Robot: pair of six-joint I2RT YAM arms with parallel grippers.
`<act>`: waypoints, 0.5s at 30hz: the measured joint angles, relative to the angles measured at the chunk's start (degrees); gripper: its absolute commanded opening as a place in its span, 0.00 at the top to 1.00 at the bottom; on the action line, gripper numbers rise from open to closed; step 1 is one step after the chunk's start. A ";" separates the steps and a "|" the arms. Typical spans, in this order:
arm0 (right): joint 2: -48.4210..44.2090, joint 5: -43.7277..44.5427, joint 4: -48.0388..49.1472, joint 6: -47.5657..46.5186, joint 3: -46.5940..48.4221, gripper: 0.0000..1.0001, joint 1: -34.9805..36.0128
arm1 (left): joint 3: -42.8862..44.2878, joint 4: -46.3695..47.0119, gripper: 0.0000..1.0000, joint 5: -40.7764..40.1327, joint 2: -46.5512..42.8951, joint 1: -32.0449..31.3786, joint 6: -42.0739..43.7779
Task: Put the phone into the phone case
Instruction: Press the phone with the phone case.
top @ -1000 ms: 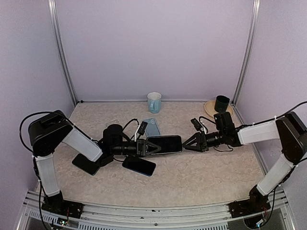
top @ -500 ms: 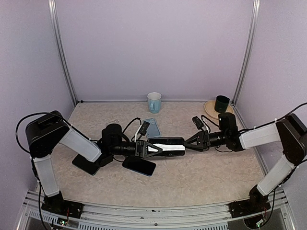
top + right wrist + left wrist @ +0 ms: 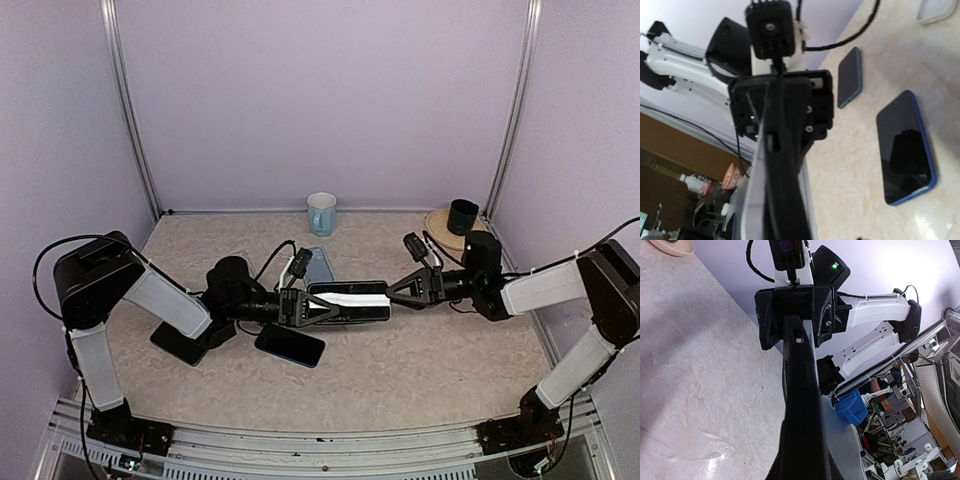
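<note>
Marbled beige counter [image 3: 420,360] carries everything; places here are taken from the pale blue mug [image 3: 321,213] at its back edge. Both arms reach inward and meet in front of the mug. The black phone [image 3: 350,300] is held up between them, tilted, in front of the mug and slightly to its right.

The left tool [image 3: 312,307] is pressed together on the black phone's left end. The right tool [image 3: 395,291] straddles the opposite end with its fingers part-spread. Whether they press it I cannot tell.

From overhead, a white band shows along the black phone's upturned side. The left wrist view gives only a thin black edge running to the right tool's block. The right wrist view shows a pale face beside that edge.

A blue-rimmed phone [image 3: 290,346] lies screen up, well in front of the mug and a little to its left. Its dark glass is plain in the right wrist view. A light blue case [image 3: 320,265] lies flat directly in front of the mug. A dark cup [image 3: 462,215] stands on a tan plate [image 3: 438,225], well to the mug's right.
</note>
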 measured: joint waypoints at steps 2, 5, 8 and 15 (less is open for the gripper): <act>0.00 -0.17 1.57 0.87 -0.02 0.58 0.57 | 0.00 0.50 0.99 0.24 0.09 -0.04 -0.22; 0.02 -0.39 3.08 1.64 0.00 0.64 1.86 | 0.00 1.05 0.99 0.33 0.31 -0.20 -0.42; 0.04 -0.74 4.68 2.62 -0.02 0.70 2.80 | 0.00 1.95 0.99 0.61 0.76 -0.31 -0.63; 0.09 -1.05 7.56 4.46 -0.04 0.82 2.97 | 0.00 3.41 0.98 0.92 0.85 -0.35 -1.42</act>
